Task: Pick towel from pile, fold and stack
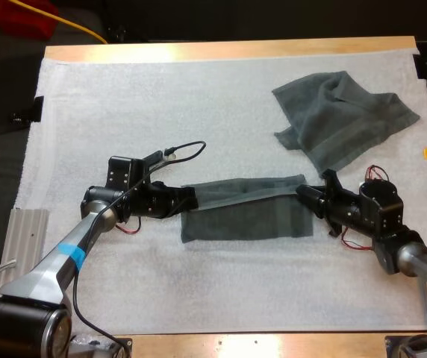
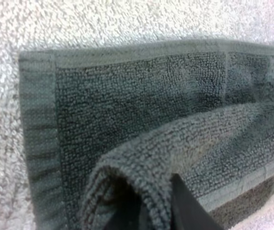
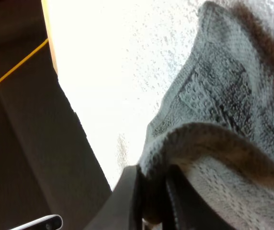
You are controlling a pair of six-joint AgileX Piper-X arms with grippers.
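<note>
The towel (image 1: 247, 212) lay half folded in the middle of the mat (image 1: 124, 104). The left gripper (image 1: 189, 198) and right gripper (image 1: 303, 192) each had their fingers (image 2: 187, 208) pinched on one end. Being soft, light and limp, it would probably sag, so the corners looked like the best hold.

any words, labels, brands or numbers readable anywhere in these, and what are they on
None can be read.
The half-folded towel, the crumpled towel and the white mat are plain. The left gripper and the right gripper, each shut on the half-folded towel, show no marking.
</note>
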